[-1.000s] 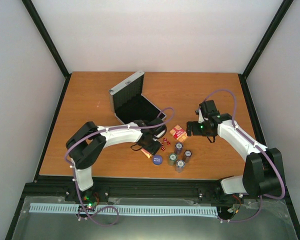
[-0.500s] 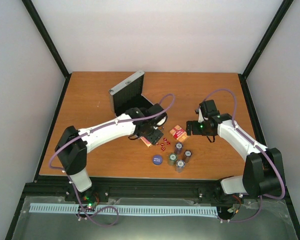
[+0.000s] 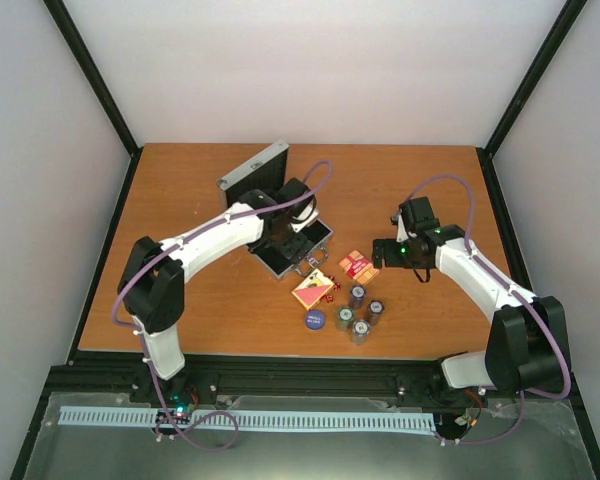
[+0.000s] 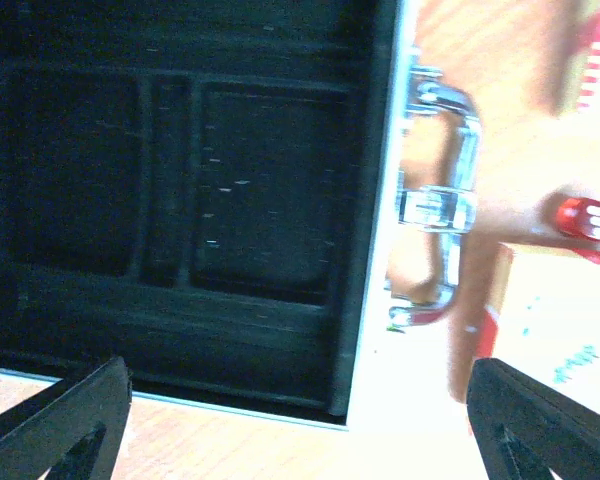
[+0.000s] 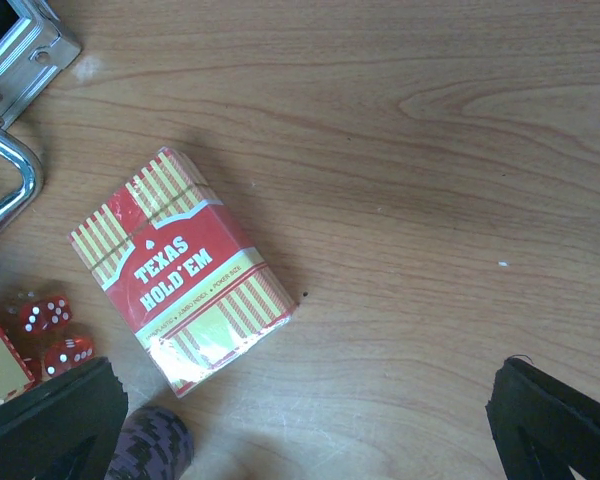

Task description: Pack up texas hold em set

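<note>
Two grippers, both spread wide and empty: your left gripper (image 4: 300,420) over the open case (image 4: 230,200), right gripper (image 5: 300,415) above a card deck (image 5: 180,270) at the case's 4 o'clock. Drop left carelessly and you'll likely snag the handle (image 4: 450,150), shoving the case into the dice (image 5: 45,315).

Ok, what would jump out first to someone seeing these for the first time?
The open silver case at the middle of the table, its visible black compartments empty, with the left gripper open right above it. Just nearside, everything else lies unpacked: chip stacks, red dice, a blue disc and the Texas Hold'em deck under the open right gripper.
</note>
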### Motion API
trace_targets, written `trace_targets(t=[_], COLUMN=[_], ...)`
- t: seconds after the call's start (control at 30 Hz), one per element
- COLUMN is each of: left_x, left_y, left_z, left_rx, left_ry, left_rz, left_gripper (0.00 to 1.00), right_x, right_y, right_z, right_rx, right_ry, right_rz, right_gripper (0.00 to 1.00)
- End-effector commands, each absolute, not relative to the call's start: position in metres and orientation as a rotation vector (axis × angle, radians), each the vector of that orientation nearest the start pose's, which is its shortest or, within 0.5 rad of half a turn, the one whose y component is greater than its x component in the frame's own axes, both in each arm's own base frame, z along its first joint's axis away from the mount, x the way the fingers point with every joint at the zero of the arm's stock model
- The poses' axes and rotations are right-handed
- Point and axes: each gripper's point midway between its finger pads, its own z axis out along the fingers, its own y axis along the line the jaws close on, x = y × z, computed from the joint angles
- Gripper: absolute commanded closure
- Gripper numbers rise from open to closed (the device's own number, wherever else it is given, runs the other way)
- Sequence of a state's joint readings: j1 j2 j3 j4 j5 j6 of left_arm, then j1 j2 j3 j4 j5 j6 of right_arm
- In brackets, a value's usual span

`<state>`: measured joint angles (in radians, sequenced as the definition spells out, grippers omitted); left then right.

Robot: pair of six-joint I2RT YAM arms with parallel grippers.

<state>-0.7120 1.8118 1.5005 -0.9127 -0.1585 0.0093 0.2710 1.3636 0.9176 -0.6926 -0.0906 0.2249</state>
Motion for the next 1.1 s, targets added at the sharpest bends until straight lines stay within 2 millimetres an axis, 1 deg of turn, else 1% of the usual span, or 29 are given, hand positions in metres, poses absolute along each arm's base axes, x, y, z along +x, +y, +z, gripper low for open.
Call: trace_targets(t=[0.0, 0.13, 0.2, 0.27, 0.4, 0.57, 0.7, 0.9, 1.07], left_x=[0.299, 0.254, 0.241, 0.234, 0.234, 0.237, 0.243, 0.239, 0.238], left_y=[-0.279, -0.298, -0.303, -0.307, -0.312, -0.308, -0.308, -0.314, -0.314], left_z=[0.135, 0.129, 0.121, 0.108, 0.091, 0.072, 0.062, 0.050, 0.037], left_rx=[0.986, 0.991, 0.964, 0.930, 0.899, 0.883, 0.888, 0.908, 0.924], left_ry=[2.627, 2.711, 2.751, 2.778, 2.790, 2.770, 2.761, 2.781, 2.801], left_rz=[-0.174, -0.271, -0.292, -0.301, -0.280, -0.216, -0.181, -0.201, -0.187], left_gripper=[0.04, 0.00, 0.00, 0.00, 0.00, 0.00, 0.00, 0.00, 0.00], right_x=[0.301, 0.298, 0.296, 0.294, 0.293, 0.292, 0.291, 0.290, 0.290], right_y=[0.102, 0.101, 0.101, 0.101, 0.104, 0.105, 0.107, 0.106, 0.107], right_z=[0.102, 0.098, 0.094, 0.091, 0.091, 0.093, 0.093, 0.095, 0.092], right_rx=[-0.106, -0.104, -0.104, -0.105, -0.113, -0.119, -0.117, -0.124, -0.129], right_ry=[2.728, 2.738, 2.746, 2.754, 2.759, 2.751, 2.749, 2.748, 2.755], right_rz=[0.265, 0.266, 0.268, 0.272, 0.290, 0.302, 0.323, 0.316, 0.319], right_gripper=[0.00, 0.00, 0.00, 0.00, 0.00, 0.00, 0.00, 0.00, 0.00])
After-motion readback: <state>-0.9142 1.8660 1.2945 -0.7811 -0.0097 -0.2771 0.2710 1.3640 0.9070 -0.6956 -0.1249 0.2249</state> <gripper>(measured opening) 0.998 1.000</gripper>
